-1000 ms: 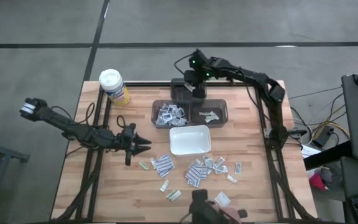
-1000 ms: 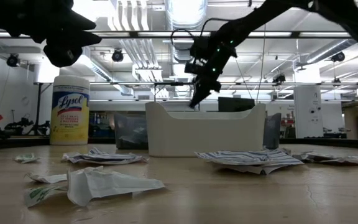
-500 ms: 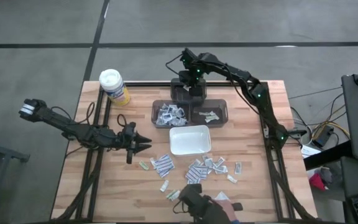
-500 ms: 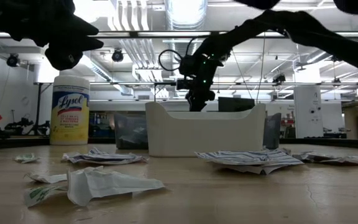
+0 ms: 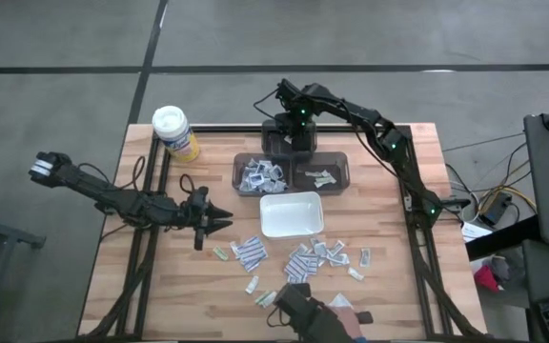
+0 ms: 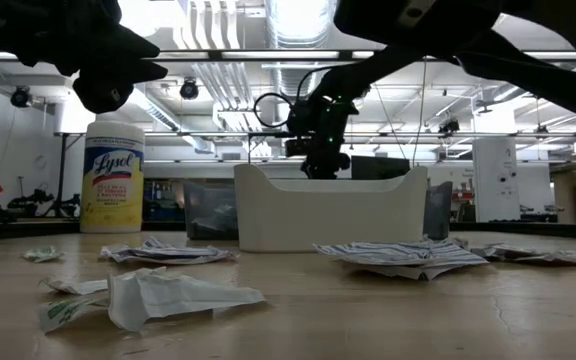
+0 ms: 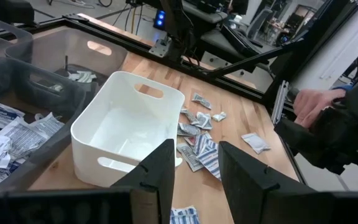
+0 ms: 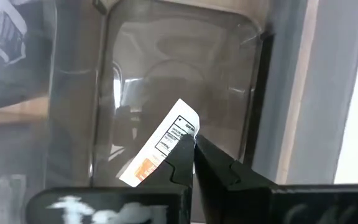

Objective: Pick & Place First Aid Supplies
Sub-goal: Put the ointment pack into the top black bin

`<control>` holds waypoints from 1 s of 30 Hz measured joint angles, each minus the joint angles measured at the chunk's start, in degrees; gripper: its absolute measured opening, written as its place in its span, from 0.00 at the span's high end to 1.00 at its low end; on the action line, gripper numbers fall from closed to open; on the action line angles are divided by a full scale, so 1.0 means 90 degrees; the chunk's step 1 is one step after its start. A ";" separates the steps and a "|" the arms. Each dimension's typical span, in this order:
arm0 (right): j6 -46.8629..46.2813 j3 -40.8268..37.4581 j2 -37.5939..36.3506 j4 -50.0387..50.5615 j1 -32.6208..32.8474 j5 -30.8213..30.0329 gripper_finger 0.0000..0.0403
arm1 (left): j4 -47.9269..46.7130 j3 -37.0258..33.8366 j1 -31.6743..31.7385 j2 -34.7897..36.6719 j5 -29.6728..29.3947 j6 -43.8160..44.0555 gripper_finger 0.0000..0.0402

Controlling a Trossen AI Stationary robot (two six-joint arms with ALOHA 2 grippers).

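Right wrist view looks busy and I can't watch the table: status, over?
Right hand shut on a packet, above the dark bin at the table's far edge. Left hand open, waiting left of white tray. A person's hand near the loose packets.

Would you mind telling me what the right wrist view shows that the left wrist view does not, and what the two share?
Only the right wrist view shows the right gripper shut on a white packet with orange print, held over an empty dark bin.

Only the left wrist view shows the white tray, loose packets on the wooden table, a person's hand, and the left gripper open and empty.

Both show grey bins; the left wrist view's nearest bin holds packets.
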State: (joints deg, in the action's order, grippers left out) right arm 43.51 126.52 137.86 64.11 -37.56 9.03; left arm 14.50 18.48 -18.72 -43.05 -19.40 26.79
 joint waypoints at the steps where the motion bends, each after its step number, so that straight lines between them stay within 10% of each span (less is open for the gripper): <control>1: 0.0000 -0.0011 0.0000 0.0000 0.0000 -0.0007 0.98 | -0.0002 0.0000 0.0000 0.0000 0.0000 0.0000 0.71; 30: -0.0141 0.0196 -0.0292 0.0754 0.0083 -0.0237 0.78 | -0.0008 0.0000 0.0000 0.0000 0.0002 0.0027 0.71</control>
State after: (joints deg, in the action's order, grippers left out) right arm 42.24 128.28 135.23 70.89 -36.81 6.90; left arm 14.43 18.48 -18.72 -43.05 -19.38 27.03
